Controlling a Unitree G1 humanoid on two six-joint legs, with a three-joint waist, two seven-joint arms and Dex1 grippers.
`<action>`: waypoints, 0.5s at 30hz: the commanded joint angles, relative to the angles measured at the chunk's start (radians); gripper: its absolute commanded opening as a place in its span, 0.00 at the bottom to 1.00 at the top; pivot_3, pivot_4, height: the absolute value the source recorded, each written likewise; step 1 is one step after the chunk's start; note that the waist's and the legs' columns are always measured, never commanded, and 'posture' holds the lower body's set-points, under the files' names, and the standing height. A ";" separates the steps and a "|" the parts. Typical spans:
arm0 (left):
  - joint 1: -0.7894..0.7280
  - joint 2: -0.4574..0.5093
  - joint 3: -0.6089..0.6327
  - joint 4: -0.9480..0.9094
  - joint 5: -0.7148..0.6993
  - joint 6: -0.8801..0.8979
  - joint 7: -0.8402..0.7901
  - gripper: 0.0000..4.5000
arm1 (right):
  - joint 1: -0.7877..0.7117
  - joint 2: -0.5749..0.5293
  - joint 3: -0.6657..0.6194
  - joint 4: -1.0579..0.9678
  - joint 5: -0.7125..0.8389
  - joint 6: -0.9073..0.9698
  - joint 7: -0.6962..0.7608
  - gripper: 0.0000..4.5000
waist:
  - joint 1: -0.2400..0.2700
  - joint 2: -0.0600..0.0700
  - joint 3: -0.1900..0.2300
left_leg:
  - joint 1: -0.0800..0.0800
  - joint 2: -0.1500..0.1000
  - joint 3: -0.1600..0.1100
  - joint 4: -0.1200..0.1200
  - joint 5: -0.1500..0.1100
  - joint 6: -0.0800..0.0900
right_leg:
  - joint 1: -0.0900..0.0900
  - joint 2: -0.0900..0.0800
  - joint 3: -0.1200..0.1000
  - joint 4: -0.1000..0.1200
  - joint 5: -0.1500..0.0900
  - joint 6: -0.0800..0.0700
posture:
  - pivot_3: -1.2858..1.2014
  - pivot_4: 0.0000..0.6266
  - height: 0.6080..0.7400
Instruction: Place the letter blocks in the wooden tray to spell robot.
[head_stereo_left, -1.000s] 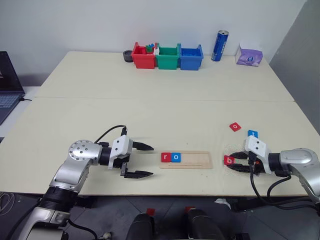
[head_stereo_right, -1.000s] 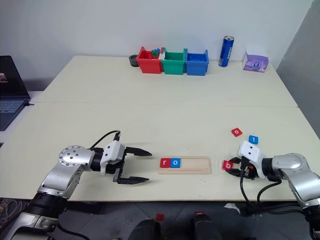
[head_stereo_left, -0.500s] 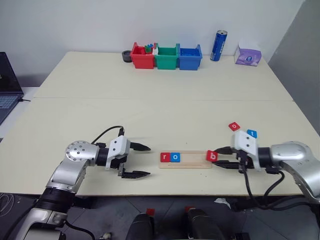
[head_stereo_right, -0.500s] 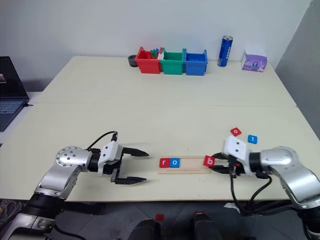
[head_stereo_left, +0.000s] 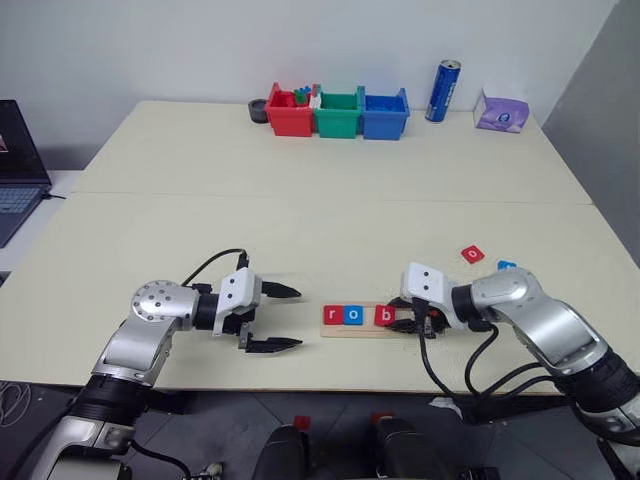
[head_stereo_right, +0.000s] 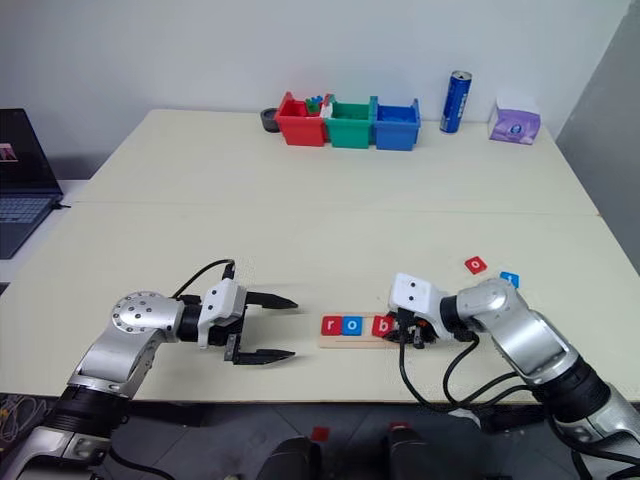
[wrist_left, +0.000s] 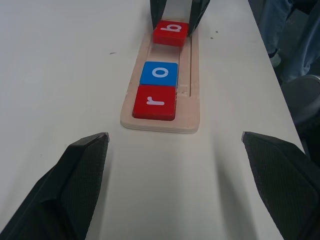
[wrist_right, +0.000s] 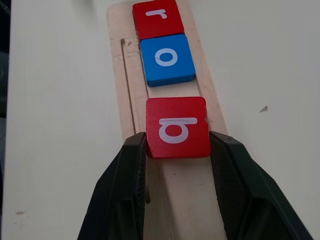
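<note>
The wooden tray (head_stereo_left: 372, 330) lies near the table's front edge and holds a red "r" block (head_stereo_left: 332, 315) and a blue "o" block (head_stereo_left: 352, 315) side by side. My right gripper (head_stereo_left: 398, 318) is shut on a red "b" block (wrist_right: 177, 126) over the tray, a small gap to the right of the "o" (wrist_right: 167, 59). Whether the "b" rests on the wood I cannot tell. My left gripper (head_stereo_left: 285, 318) stands open just left of the tray, holding nothing. A red block (head_stereo_left: 472, 254) and a blue block (head_stereo_left: 507, 266) lie loose on the table to the right.
Red (head_stereo_left: 288, 115), green (head_stereo_left: 337, 115) and blue (head_stereo_left: 384, 114) plastic bins stand in a row at the table's far edge, with a blue can (head_stereo_left: 440, 91) and a purple tissue pack (head_stereo_left: 501, 115) to their right. A laptop (head_stereo_left: 18, 165) sits off the left edge.
My right gripper has carried the red "b" block leftward from the table's right part to over the tray, close to the "o". The left gripper has stayed in place.
</note>
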 joint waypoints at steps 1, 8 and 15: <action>0.004 0.002 0.013 -0.060 -0.015 0.018 0.019 1.00 | -0.029 0.013 0.007 -0.002 -0.020 -0.013 -0.001 0.33 | 0.000 0.000 0.000 | 0.000 0.000 0.000 0.000 0.000 0.000 | 0.000 0.000 0.000 0.000 0.000 0.000 | 0.52 0.24 1.00; 0.018 0.005 0.015 -0.092 -0.016 0.039 0.030 1.00 | -0.037 0.024 0.014 0.009 -0.032 -0.020 0.018 0.33 | 0.000 0.000 0.000 | 0.000 0.000 0.000 0.000 0.000 0.000 | 0.000 0.000 -0.001 0.000 0.000 0.000 | 0.52 0.24 1.00; 0.018 0.004 0.014 -0.102 -0.019 0.047 0.035 1.00 | -0.049 0.030 0.026 0.016 -0.041 -0.031 0.041 0.33 | -0.001 0.000 0.000 | 0.000 0.000 0.000 0.000 0.000 0.000 | 0.000 0.000 -0.001 0.000 0.000 0.000 | 0.52 0.24 1.00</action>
